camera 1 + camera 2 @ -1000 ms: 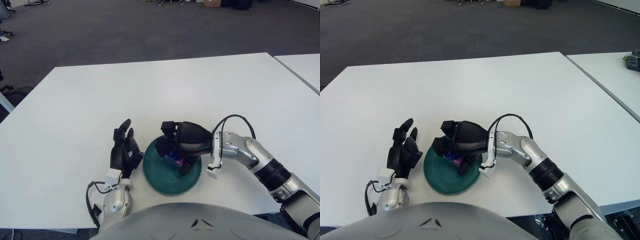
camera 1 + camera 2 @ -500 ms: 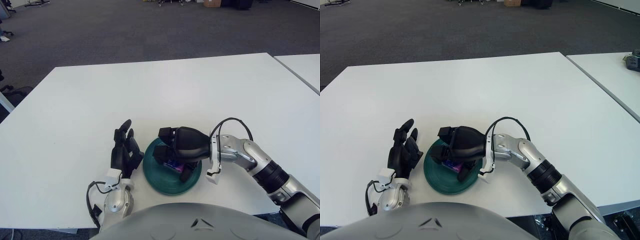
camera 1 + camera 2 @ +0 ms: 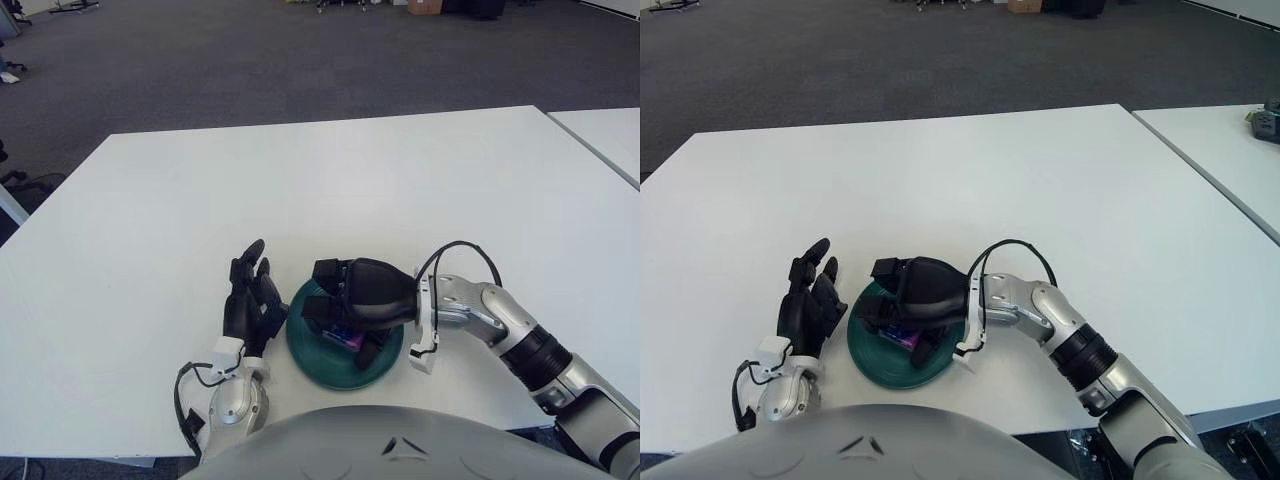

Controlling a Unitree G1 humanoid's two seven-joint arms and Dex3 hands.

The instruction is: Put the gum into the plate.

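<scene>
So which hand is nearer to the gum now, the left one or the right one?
Right. The right hand is over the green plate with its fingers around the purple gum. The left hand shows beside the plate's left rim, fingers open, apart from the gum.

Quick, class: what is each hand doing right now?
Left hand: open, holding nothing, left of the plate.
Right hand: shut on the gum, over the plate.

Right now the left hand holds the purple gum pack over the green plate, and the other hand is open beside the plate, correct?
Not quite: the right hand holds the gum pack over the green plate; the open left hand shows beside it. The left eye view shows this.
</scene>
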